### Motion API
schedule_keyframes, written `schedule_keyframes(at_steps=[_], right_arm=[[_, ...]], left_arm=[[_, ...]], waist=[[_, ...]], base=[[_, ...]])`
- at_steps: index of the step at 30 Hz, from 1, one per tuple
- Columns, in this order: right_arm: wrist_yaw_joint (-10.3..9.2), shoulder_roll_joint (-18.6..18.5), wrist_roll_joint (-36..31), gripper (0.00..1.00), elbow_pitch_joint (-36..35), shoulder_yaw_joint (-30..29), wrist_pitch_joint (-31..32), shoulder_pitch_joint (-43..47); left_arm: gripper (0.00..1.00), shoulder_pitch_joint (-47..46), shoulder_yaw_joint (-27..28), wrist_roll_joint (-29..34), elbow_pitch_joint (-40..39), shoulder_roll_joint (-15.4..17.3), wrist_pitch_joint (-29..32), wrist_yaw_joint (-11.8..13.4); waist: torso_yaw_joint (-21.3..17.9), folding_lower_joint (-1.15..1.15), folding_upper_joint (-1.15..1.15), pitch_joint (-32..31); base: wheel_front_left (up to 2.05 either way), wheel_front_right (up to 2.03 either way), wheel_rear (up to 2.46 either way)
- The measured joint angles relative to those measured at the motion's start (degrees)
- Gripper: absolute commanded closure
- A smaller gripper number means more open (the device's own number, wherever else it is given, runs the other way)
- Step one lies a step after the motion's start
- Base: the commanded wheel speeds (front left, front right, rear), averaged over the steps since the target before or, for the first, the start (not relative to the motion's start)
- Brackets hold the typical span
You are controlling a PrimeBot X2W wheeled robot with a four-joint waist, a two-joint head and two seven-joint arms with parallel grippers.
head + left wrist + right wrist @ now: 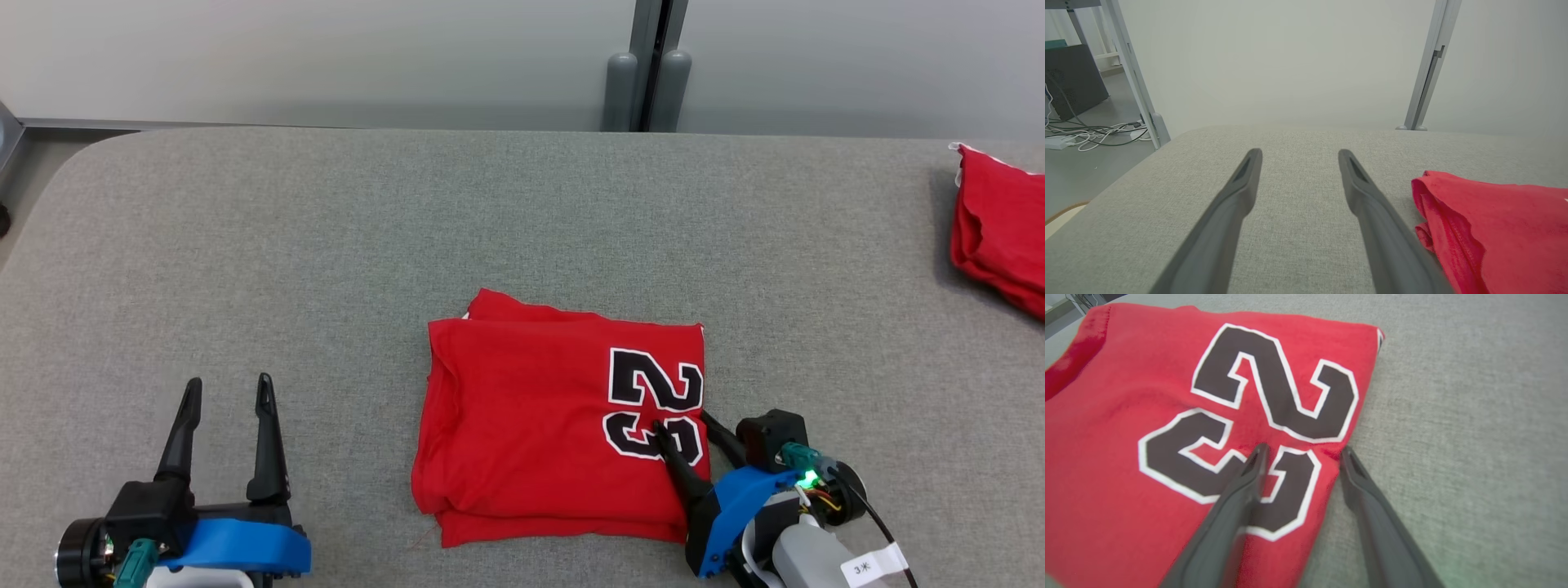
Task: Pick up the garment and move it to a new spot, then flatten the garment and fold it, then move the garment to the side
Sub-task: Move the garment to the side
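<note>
1. Right hand, fingers spread open, straddles the folded red shirt's right edge, one finger over its number.
2. Left hand is open above the grey surface.
3. Another red cloth is cut off far right.

We saw bright, even, soft light; faint shadow hugged the garment, slightly blurred in the right wrist view.
</note>
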Motion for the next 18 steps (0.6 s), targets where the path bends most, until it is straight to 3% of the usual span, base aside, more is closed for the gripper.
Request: schedule_keyframes(at_steps=[1,6,11,18], right_arm=[[0.0,-0.1,0.4,1.0,0.3,0.6,0.0,-0.4],[0.08,0.2,1.3,1.0,1.5,1.6,-0.6,-2.8],[0.08,-0.1,-4.3,1.0,2.7,-0.3,-1.4,-9.2],[0.08,-4.3,-9.4,1.0,2.2,0.3,-1.5,-19.9]], left_arm=[[0.0,-0.3,0.0,0.0,0.0,0.0,0.0,0.0],[0.0,-0.9,0.1,-0.1,-0.1,0.0,0.0,0.1],[0.0,-1.5,0.2,-0.8,-1.5,0.0,0.0,0.3],[0.0,-4.1,-0.4,-1.0,-4.3,0.0,0.0,0.2]], waist=[[0.0,0.0,0.0,0.2],[-0.4,0.0,0.0,0.4],[-1.1,0.0,0.0,1.1],[-2.5,0.0,0.0,5.0]], base=[[0.0,0.0,0.0],[0.0,0.0,0.0],[0.0,0.0,0.0],[0.0,0.0,0.0]])
